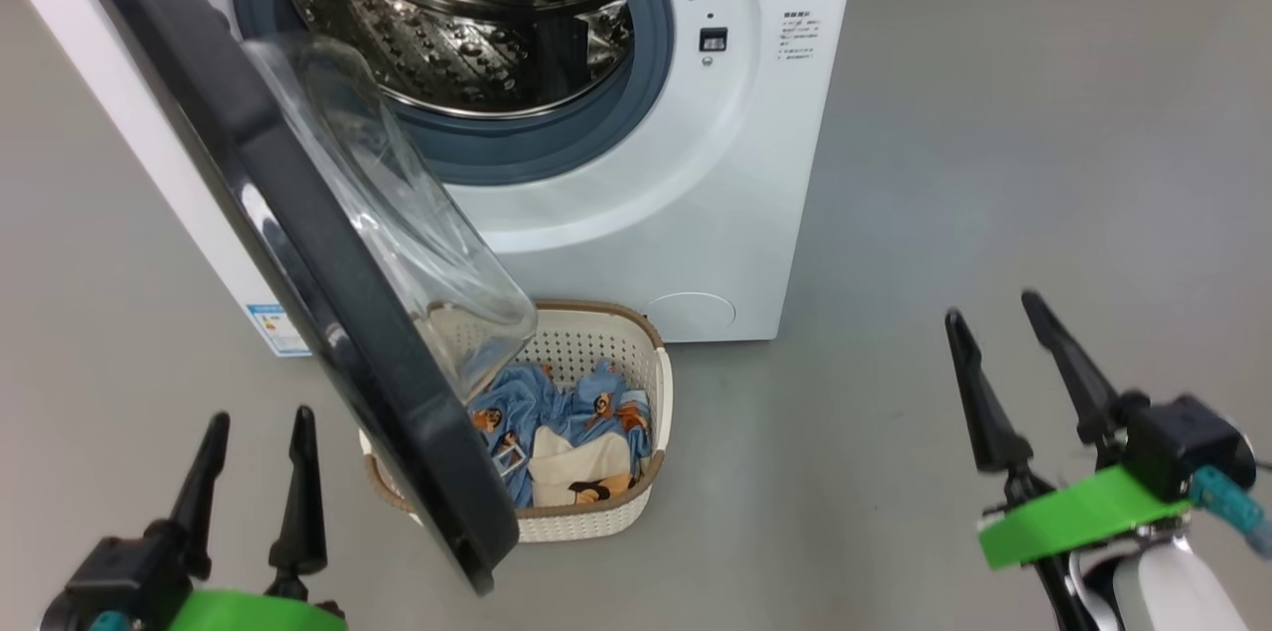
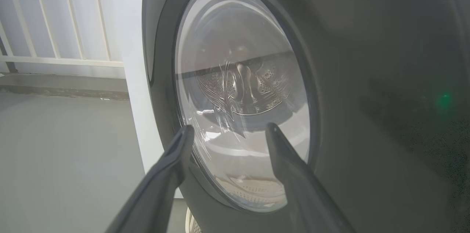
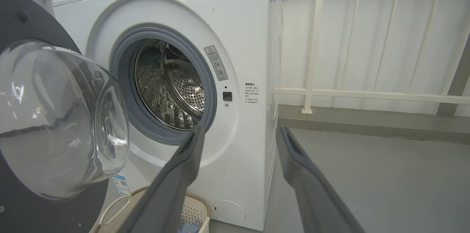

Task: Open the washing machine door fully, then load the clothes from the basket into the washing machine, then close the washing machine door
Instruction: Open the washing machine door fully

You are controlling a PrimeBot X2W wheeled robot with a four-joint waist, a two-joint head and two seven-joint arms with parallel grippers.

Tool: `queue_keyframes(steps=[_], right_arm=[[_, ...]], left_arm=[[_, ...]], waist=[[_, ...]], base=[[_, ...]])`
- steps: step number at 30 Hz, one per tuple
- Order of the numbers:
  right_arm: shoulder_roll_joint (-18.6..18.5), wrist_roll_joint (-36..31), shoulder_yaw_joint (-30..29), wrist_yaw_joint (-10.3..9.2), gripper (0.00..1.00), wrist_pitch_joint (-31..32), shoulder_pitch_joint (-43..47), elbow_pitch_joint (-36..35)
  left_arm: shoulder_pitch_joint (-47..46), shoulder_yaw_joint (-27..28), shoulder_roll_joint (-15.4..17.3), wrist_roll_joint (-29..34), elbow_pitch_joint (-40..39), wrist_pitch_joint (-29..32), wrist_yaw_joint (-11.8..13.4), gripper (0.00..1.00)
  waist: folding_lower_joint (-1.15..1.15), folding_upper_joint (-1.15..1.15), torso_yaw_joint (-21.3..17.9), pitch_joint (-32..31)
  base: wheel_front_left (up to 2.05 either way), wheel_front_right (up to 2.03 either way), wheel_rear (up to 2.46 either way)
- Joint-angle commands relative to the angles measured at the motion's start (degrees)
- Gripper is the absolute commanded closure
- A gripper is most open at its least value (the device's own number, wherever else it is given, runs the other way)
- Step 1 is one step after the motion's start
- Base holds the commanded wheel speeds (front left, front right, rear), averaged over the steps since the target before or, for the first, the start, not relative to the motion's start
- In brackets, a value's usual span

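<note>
1. Left hand [image 1: 260, 415]: near left, raised to about the height of the door. Its 2 fingers are spread, hold nothing and point away from the robot. In the left wrist view this hand [image 2: 230, 126] faces the outer side of the door, close to it; whether it touches cannot be told.

2. Right hand [image 1: 992, 305]: near right, well apart from the basket. Its 2 fingers are spread, hold nothing and lean slightly toward the far left. In the right wrist view this hand [image 3: 241, 129] aims at the machine's lower right front corner.

3. Washing machine door [image 1: 328, 313]: swung open and hinged at the far left. Its long axis runs from far left to near centre, and its free edge points toward the robot. The glass bowl [image 1: 397, 214] bulges to the right and, in the head view, hangs over the basket's left part.

4. Basket [image 1: 596, 338]: on the floor, just in front of the machine's lower front, with its long axis running left to right.

5. Clothes [image 1: 581, 412]: heaped inside the basket, blue pieces with a cream piece at the near end.

6. Washing machine [image 1: 696, 214]: far centre, its opening facing the robot. Grey gasket [image 1: 596, 124] and steel drum [image 1: 467, 25] are exposed. A blue label [image 1: 278, 328] sits at its lower left.

7. White railing [image 3: 315, 42]: beyond the machine, to its right.
</note>
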Motion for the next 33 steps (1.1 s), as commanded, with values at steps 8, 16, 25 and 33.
queue_keyframes(steps=[8,16,25,33], right_arm=[[1.2,-3.3,-1.5,0.10,0.00,-0.4,5.5,-3.4],[2.5,-5.5,-4.4,0.10,0.00,-0.4,9.2,-5.0],[4.5,-7.2,-7.0,0.10,0.00,-0.4,12.4,-5.9],[5.3,-9.4,-7.8,0.10,0.00,-0.4,13.9,-4.6]], left_arm=[[1.0,2.6,0.7,0.4,-1.6,-0.4,-0.1,0.00],[2.4,2.6,0.3,0.8,-1.9,-0.4,-0.1,0.00],[4.0,2.2,-0.4,1.1,-2.3,-0.4,-0.1,0.00],[4.4,2.2,-0.9,2.1,-1.5,-0.4,-0.1,0.00]], waist=[[0.00,0.00,-0.8,-0.9],[0.00,0.00,-0.6,-1.5],[0.00,0.00,-0.3,-1.8],[0.00,0.00,0.1,-1.8]], base=[[0.00,0.00,0.00],[0.00,0.00,0.00],[0.00,0.00,0.00],[0.00,0.00,0.00]])
